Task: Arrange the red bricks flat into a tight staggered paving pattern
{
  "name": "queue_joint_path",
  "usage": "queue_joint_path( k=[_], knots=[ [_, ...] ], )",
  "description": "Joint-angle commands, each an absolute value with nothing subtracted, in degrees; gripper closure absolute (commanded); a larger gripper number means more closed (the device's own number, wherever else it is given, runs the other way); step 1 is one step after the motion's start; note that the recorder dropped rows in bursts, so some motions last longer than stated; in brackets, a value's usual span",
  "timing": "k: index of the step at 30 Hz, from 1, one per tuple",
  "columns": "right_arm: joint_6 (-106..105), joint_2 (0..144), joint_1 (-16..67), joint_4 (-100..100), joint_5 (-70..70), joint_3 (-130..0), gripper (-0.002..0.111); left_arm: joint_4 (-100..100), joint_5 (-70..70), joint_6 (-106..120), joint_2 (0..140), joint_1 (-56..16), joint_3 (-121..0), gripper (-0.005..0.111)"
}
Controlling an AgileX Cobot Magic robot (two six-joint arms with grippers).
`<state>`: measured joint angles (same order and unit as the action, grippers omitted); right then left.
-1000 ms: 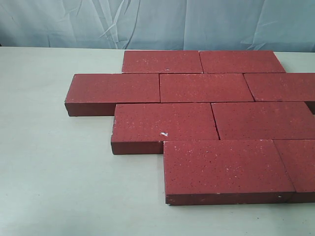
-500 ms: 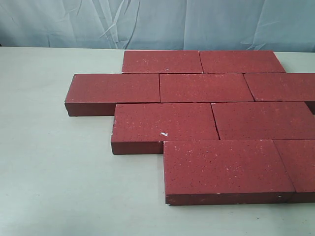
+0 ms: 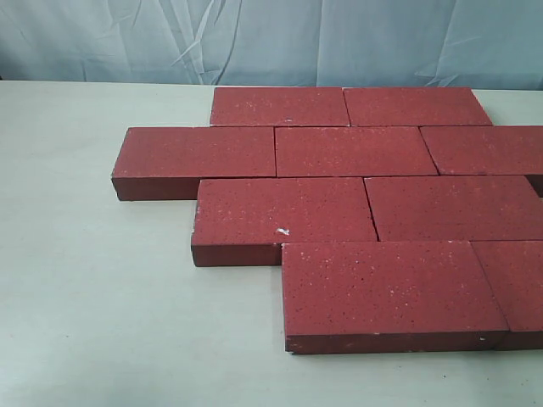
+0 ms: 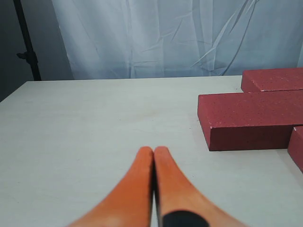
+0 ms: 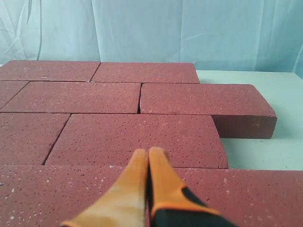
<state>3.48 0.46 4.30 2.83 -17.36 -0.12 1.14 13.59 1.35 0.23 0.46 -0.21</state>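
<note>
Several red bricks (image 3: 356, 151) lie flat and tight in four staggered rows on the pale table (image 3: 93, 288). One brick (image 3: 284, 210) in the third row bears a small white chip. Neither gripper shows in the exterior view. In the left wrist view my left gripper (image 4: 154, 151) is shut with nothing in it, over bare table, the end of a brick (image 4: 248, 120) some way off to one side. In the right wrist view my right gripper (image 5: 148, 153) is shut and empty, hovering over the brick (image 5: 137, 139) paving.
A wrinkled light-blue curtain (image 3: 271, 38) hangs behind the table. A dark stand pole (image 4: 26, 40) rises at the table's far corner in the left wrist view. Bare tabletop (image 4: 94, 118) stretches left of the bricks.
</note>
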Motion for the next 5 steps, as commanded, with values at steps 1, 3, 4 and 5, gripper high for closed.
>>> queue_joint_path(
  k=[1,3,4,5],
  knots=[
    [3.32,0.00,4.12,2.93,-17.19,0.00,0.109,0.78,13.69,1.32,0.00,0.43,0.00,0.107],
    [3.32,0.00,4.12,2.93,-17.19,0.00,0.109,0.78,13.69,1.32,0.00,0.43,0.00,0.107],
    [3.32,0.00,4.12,2.93,-17.19,0.00,0.109,0.78,13.69,1.32,0.00,0.43,0.00,0.107],
    [3.32,0.00,4.12,2.93,-17.19,0.00,0.109,0.78,13.69,1.32,0.00,0.43,0.00,0.107]
  ],
)
